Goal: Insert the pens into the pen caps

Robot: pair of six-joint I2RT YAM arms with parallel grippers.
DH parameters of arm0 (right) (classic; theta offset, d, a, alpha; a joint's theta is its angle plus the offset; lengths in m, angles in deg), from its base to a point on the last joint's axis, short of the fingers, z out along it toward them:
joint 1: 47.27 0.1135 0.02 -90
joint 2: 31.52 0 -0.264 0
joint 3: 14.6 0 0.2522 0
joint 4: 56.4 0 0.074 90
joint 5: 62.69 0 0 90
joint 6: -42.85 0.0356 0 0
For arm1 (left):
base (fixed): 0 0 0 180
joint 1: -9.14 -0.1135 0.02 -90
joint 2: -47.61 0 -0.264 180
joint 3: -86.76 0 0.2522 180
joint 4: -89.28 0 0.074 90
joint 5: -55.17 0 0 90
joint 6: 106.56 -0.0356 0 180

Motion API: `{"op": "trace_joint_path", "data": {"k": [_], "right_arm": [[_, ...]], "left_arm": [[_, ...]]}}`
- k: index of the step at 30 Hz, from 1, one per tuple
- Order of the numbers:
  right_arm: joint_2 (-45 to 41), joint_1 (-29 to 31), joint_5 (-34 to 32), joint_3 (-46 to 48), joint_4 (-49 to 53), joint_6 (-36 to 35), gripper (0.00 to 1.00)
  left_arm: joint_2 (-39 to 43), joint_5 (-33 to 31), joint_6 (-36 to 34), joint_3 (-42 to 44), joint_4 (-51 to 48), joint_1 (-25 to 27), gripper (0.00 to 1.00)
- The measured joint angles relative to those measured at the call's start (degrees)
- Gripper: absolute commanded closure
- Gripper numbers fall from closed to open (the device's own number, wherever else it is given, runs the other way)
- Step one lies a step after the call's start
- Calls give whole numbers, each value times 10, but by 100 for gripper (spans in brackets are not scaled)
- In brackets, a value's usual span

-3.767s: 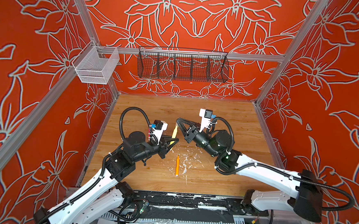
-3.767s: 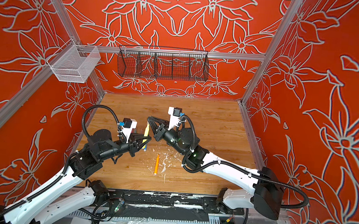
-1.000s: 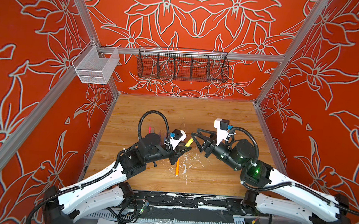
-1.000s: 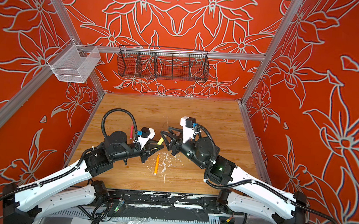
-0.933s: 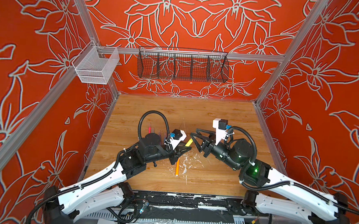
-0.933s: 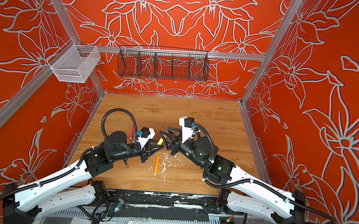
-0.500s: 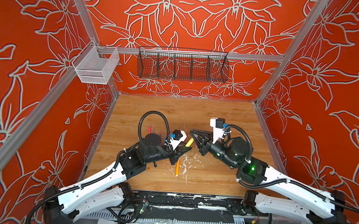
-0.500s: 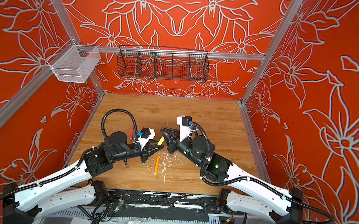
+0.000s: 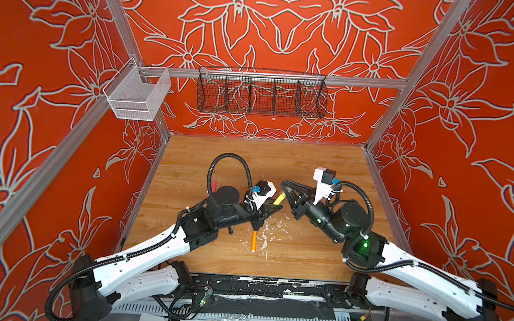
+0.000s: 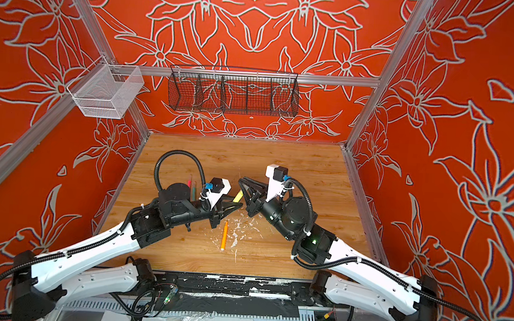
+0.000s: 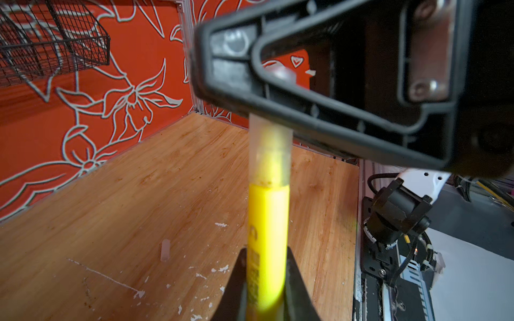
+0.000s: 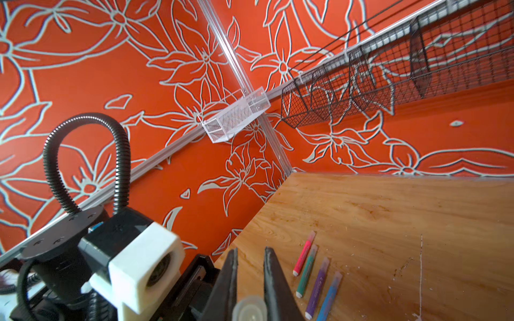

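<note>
Mid-air above the middle of the bench [image 9: 304,262], the two arms meet nose to nose. The left gripper [image 9: 272,210] is clamped narrow on the barrel of the yellow pen [image 9: 278,198]. The left wrist view shows its fingers [image 11: 294,289] pinching either side of the barrel. The right gripper [image 9: 287,190] is pinched nearly shut on a clear cap [image 11: 269,150]; the right wrist view shows the cap's closed end [image 12: 249,308] between the jaws.

In both top views the pen's long axis runs from about 7 o'clock up to about 1 o'clock. The left gripper holds the 7 o'clock end, and the cap sits at the 1 o'clock end. The right gripper reaches in from about 4 o'clock, so its fingers lie across the pen, not in line with it.

The cap is sleeved over the pen's narrow tip, and its rim looks to be at the barrel's shoulder. I cannot tell whether it is pressed fully home. Any remaining push has to go straight down that axis, from 1 o'clock towards 7 o'clock, with the left arm bracing. A sideways shove would likely cock the cap.

On the bench, the orange pen [image 9: 254,241] lies at 6 o'clock of the grippers, pointing 12 to 6, with no cap that I can make out. A spare cap [image 11: 165,250] lies loose on the wood nearby. Four other pens [image 12: 317,287] lie side by side off at about 9 o'clock, closer to the left arm.
</note>
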Motion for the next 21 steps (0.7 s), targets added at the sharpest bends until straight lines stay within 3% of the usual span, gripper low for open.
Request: {"op": "trace_joint_path", "data": {"k": [21], "right_arm": [[-5, -10, -59, 39, -52, -26, 100]], "left_arm": [[-87, -23, -42, -99, -71, 4, 100]]}}
